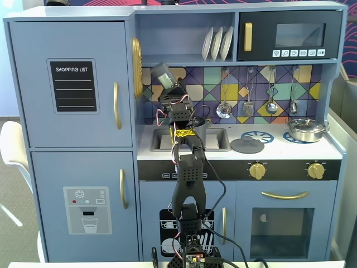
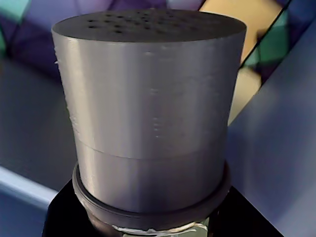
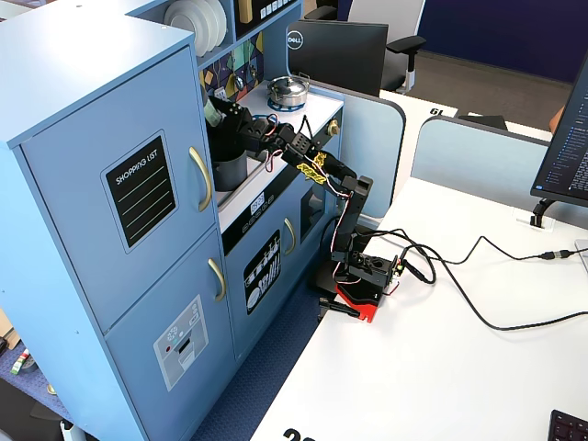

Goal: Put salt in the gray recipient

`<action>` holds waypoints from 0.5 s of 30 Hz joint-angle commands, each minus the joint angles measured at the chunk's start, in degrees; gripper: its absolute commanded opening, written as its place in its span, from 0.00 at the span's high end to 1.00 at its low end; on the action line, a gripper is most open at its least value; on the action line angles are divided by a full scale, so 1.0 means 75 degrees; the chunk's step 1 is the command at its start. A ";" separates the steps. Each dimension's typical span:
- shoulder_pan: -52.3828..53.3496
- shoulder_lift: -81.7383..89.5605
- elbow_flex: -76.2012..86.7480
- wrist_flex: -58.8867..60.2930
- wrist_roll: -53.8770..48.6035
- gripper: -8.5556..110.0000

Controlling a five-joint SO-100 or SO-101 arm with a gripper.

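The salt shaker (image 1: 163,75) is held in the air, tilted with its wide gray cap up and to the left, in front of the tiled back wall. My gripper (image 1: 173,90) is shut on its lower body. In the wrist view the cap (image 2: 148,98) with its small holes fills the frame, and my gripper (image 2: 150,228) clamps the shaker just below it, where a strip of pale label shows. The gray recipient (image 1: 201,132) stands in the sink area below the shaker, mostly hidden by the arm. In the other fixed view the pot (image 3: 230,172) stands under the held shaker (image 3: 213,110).
A flat gray lid with a knob (image 1: 247,146) lies on the counter to the right of the sink. A shiny steel lidded pan (image 1: 305,129) sits on the far right burner. Utensils (image 1: 224,109) hang on the back wall. A shelf with plates (image 1: 217,43) is above.
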 commanded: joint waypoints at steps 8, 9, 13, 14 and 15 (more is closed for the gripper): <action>0.0492 -0.0012 -0.0691 0.2824 0.0422 0.93; 0.0410 0.0035 -0.0586 0.2402 0.0316 0.93; 0.0129 0.0223 -0.0246 -0.0117 -0.0117 0.93; 0.0105 0.0223 -0.0293 -0.0586 -0.0152 0.93; 0.0082 0.0176 -0.0434 -0.0891 -0.0152 0.93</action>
